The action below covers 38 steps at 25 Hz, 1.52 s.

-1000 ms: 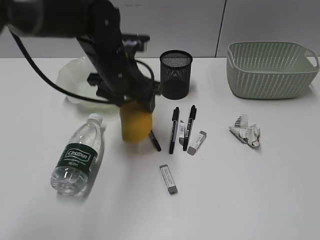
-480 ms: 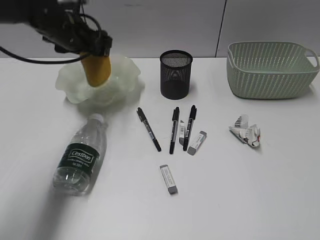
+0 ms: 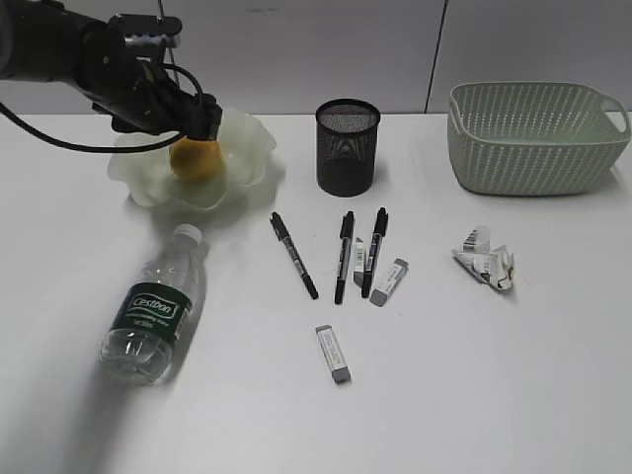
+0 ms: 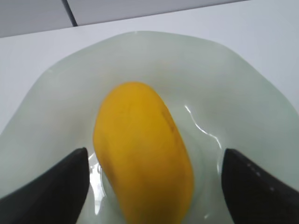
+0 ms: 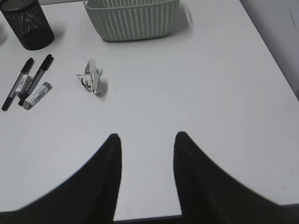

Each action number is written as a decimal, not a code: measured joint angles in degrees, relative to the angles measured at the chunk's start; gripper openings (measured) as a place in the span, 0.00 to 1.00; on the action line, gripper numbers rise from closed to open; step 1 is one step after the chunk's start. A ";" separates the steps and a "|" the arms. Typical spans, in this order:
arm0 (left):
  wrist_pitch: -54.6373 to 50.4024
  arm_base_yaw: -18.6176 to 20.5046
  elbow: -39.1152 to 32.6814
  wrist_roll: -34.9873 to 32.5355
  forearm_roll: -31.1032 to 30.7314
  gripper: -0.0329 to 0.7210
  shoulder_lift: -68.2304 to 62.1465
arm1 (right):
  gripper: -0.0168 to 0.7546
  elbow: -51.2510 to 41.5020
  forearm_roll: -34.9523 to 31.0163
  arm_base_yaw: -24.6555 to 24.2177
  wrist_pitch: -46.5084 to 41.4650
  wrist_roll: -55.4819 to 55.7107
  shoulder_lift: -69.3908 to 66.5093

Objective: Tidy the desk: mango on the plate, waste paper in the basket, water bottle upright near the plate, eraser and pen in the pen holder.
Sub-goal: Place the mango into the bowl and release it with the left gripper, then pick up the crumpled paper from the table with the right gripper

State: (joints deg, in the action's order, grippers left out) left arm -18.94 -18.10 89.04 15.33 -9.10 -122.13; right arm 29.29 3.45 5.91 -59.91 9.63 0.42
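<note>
The mango [image 4: 142, 154] is shown lying in the plate [image 3: 247, 148], at ten o'clock on the table [image 3: 474, 395]; the left gripper [image 4: 154, 186] is spread wide on either side of it, nothing being clasped. The placing step is judged nearly complete; a lift clear is called for. The right gripper [image 5: 145, 154] is held partly apart and empty.

The dark green label of the water bottle [image 3: 150, 308], lying at the lower left of the exterior view, reads "Cestbon". The waste paper [image 3: 484, 261] at right shows a barcode, unreadable.
</note>
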 joint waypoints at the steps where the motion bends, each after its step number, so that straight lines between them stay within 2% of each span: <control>1: -0.10 0.00 0.00 0.00 0.00 0.93 0.25 | 0.42 0.00 0.00 0.00 0.00 0.00 0.00; 6: -4.76 0.00 0.00 0.00 0.45 0.90 4.86 | 0.42 0.00 0.00 0.00 0.00 -0.05 0.00; 10: -10.87 0.00 -1.20 0.00 0.36 0.73 13.22 | 0.42 0.00 0.00 0.00 0.00 -0.05 0.00; 13: -14.00 0.00 -8.22 -0.72 0.34 0.60 23.73 | 0.42 0.00 0.00 0.00 0.00 0.00 0.00; 15: -15.43 -0.06 -16.83 -2.35 0.34 0.56 34.11 | 0.42 0.00 0.00 0.00 0.00 0.00 0.00; 19: -22.65 -0.55 -33.83 -4.90 0.39 0.54 58.34 | 0.42 0.00 0.00 0.00 0.00 0.00 0.00; 24: -31.86 -0.55 -46.46 -5.03 0.43 0.54 88.92 | 0.42 0.00 0.00 0.00 0.00 -0.06 0.00; 30: -40.92 -0.55 -53.20 -5.03 2.21 0.54 111.23 | 0.42 0.00 0.00 0.00 0.00 -0.06 0.00; 34: -44.39 -0.55 -55.88 -5.03 6.86 0.54 117.85 | 0.42 0.00 0.00 0.00 0.05 -0.06 -0.62; 38: -42.84 -0.55 -57.70 -5.09 5.99 0.54 120.06 | 0.42 0.00 -0.95 0.00 0.14 -1.73 -3.23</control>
State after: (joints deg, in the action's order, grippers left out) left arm -61.78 -18.65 31.34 10.25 -3.11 -2.07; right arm 29.29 2.49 5.91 -59.78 7.90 -2.80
